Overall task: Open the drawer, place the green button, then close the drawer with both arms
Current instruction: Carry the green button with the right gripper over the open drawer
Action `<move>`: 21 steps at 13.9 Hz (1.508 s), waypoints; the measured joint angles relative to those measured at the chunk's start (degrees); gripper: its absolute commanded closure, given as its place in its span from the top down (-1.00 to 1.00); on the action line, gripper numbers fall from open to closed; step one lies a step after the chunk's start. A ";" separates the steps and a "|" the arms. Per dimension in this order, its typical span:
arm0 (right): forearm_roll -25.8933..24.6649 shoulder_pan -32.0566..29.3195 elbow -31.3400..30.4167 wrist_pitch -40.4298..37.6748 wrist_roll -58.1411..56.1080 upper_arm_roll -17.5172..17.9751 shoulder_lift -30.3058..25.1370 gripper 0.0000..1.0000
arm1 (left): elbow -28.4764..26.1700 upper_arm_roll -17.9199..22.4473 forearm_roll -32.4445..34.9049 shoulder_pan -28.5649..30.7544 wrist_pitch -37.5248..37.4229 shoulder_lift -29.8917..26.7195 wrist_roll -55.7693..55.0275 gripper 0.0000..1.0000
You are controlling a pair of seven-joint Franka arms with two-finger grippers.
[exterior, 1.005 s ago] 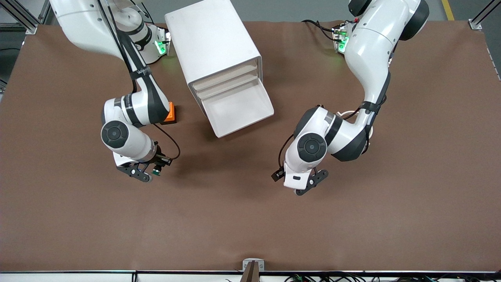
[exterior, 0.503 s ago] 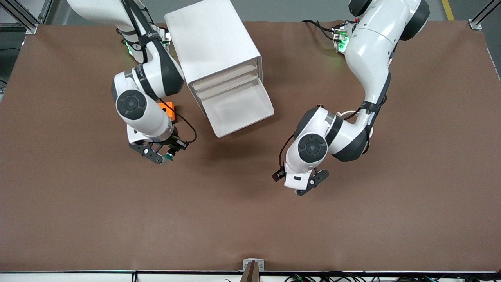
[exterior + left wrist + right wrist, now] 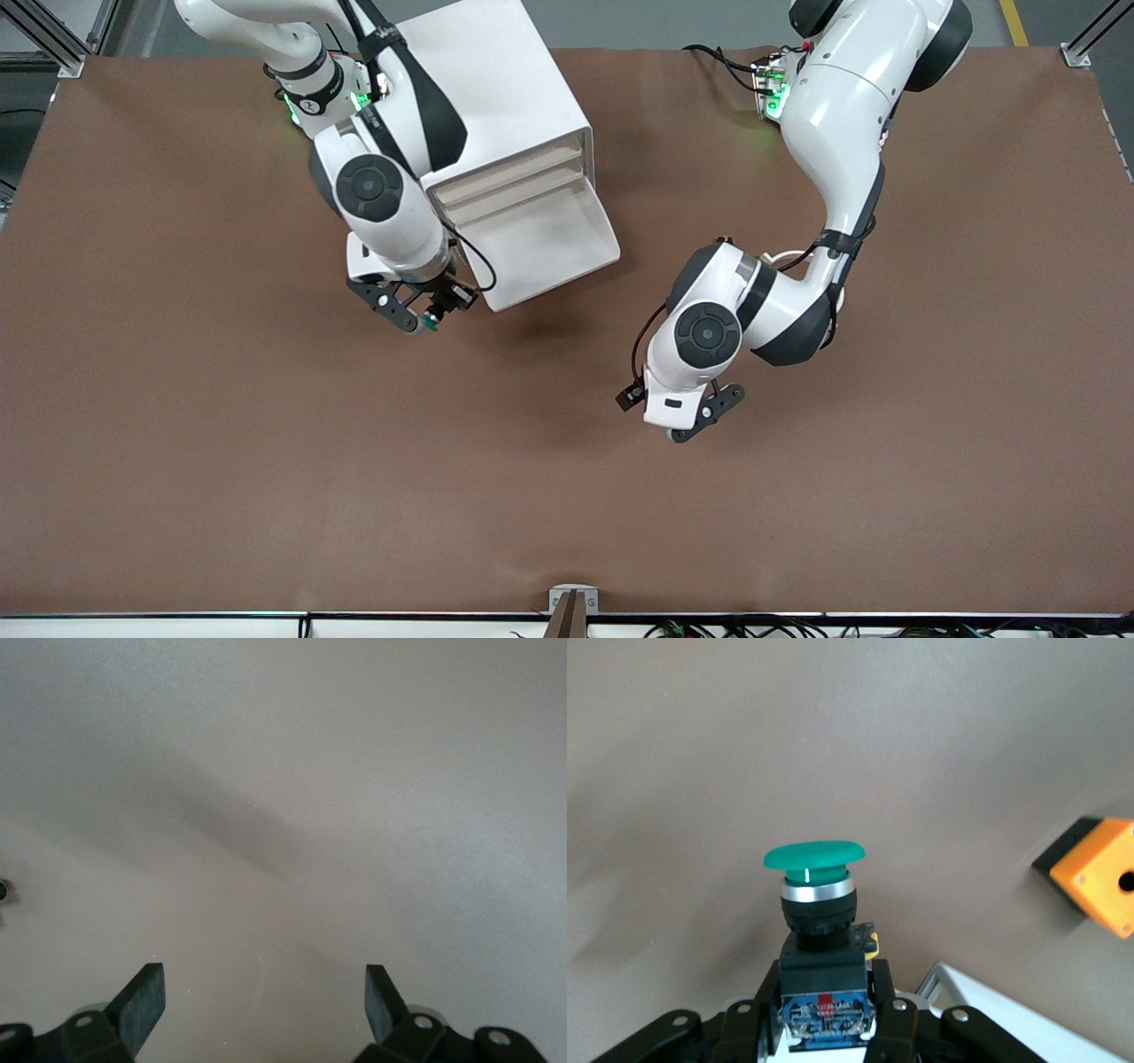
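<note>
The right end effector (image 3: 418,316) hangs over the brown counter (image 3: 266,461), just off the open lowest drawer's corner at about seven o'clock from the white rounded plastic cabinet (image 3: 483,97). Its black fingers are clamped together on the black-and-blue body of the small push button with a round green cap (image 3: 813,857); in the front view the cap shows as a green speck (image 3: 431,324) at the fingertips. The lowest shallow white plastic drawer (image 3: 540,244) stands pulled out toward the front camera, its tray bare. The right wrist view also catches an orange box with a hole (image 3: 1099,873) on the counter. The left end effector (image 3: 700,424) waits over bare counter at about four o'clock from the drawer, its fingers (image 3: 142,1001) spread wide apart, holding nothing.
</note>
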 measured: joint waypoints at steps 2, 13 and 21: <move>0.00 2.40 -0.40 0.10 4.01 0.02 0.00 -1.00 | 0.00 0.00 0.00 0.02 0.00 0.00 0.00 0.99; 0.01 12.36 -1.30 5.28 21.60 0.08 2.04 -1.00 | 0.00 0.00 0.00 0.01 0.00 -0.01 0.00 0.99; 0.01 17.04 -1.61 10.79 30.98 0.05 6.29 -1.00 | 0.00 0.00 0.00 0.01 0.00 -0.01 0.00 0.99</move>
